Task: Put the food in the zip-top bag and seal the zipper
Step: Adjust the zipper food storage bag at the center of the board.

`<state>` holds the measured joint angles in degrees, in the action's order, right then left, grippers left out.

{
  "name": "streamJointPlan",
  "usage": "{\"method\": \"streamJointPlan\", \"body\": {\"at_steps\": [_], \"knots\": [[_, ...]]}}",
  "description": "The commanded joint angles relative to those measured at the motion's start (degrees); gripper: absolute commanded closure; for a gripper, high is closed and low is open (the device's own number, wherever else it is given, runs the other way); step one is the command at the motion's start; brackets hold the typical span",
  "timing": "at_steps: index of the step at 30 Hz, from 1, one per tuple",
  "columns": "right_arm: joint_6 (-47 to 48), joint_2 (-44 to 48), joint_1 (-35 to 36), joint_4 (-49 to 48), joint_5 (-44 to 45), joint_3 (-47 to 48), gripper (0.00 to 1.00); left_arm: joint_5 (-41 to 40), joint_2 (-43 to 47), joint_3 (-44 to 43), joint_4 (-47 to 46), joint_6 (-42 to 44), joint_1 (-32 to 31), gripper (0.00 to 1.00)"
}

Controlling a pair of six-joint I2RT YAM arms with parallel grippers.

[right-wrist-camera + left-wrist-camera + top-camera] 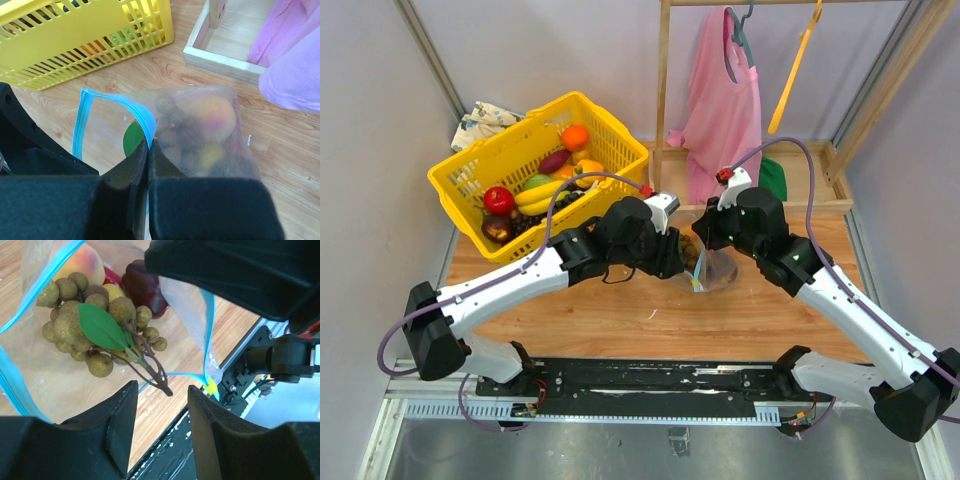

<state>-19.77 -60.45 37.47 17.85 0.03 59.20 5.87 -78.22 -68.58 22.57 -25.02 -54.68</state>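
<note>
The clear zip-top bag (pixel 713 264) lies mid-table between my two grippers, its mouth held open. Its blue-green zipper (pixel 145 122) curves round the opening. My right gripper (pixel 149 145) is shut on the zipper edge of the bag. Inside the bag I see a brownish grape cluster (pixel 80 320) with a green leaf, a peach-coloured fruit (pixel 212 117), a dark red fruit (pixel 142 287) and a yellow fruit. My left gripper (pixel 162 400) is open and empty, just above the bag's mouth, the grape stem right in front of its fingers.
A yellow basket (pixel 535 170) with more toy fruit stands at the back left. A wooden rack base (pixel 800 185) with a pink garment (pixel 725 105) on a hanger stands behind the bag. A patterned cloth (pixel 480 122) lies behind the basket.
</note>
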Motion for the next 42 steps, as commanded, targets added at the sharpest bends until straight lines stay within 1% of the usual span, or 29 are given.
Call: {"method": "streamJointPlan", "body": {"at_steps": [1,6,9,13,16,24,34,39,42], "knots": [[-0.3,0.1,-1.4,-0.5,0.9,0.4,0.99,-1.2,-0.7,-1.7,2.6,2.1,-0.7,0.53],[-0.4,0.1,-1.5,-0.5,0.5,0.3,0.99,0.4,-2.5,-1.8,0.9,1.4,-0.9,0.59],[-0.3,0.5,-1.6,-0.4,0.6,0.3,0.99,1.0,-3.5,-2.6,1.0,1.4,-0.9,0.67],[-0.3,0.6,-1.8,-0.4,0.7,0.1,0.99,0.3,-3.1,-3.5,1.6,1.7,-0.9,0.82],[-0.2,0.1,-1.8,-0.4,0.5,0.0,0.99,-0.4,-1.8,-4.1,1.3,1.7,-0.9,0.88],[0.4,0.3,-1.9,-0.3,0.5,-1.3,0.99,-3.2,-0.4,-6.7,3.3,2.2,-0.6,0.91],[1.8,1.4,-2.2,-0.2,2.1,-3.8,0.99,-0.3,1.5,-7.0,4.8,1.2,1.8,0.92],[1.9,1.9,-2.3,-1.2,0.7,-4.2,0.99,-1.2,0.9,-7.0,4.5,0.1,2.0,0.94],[1.8,2.2,-2.3,-2.1,-1.1,-4.1,0.99,-3.5,-0.7,-7.3,4.4,-0.7,1.9,0.97]]}}
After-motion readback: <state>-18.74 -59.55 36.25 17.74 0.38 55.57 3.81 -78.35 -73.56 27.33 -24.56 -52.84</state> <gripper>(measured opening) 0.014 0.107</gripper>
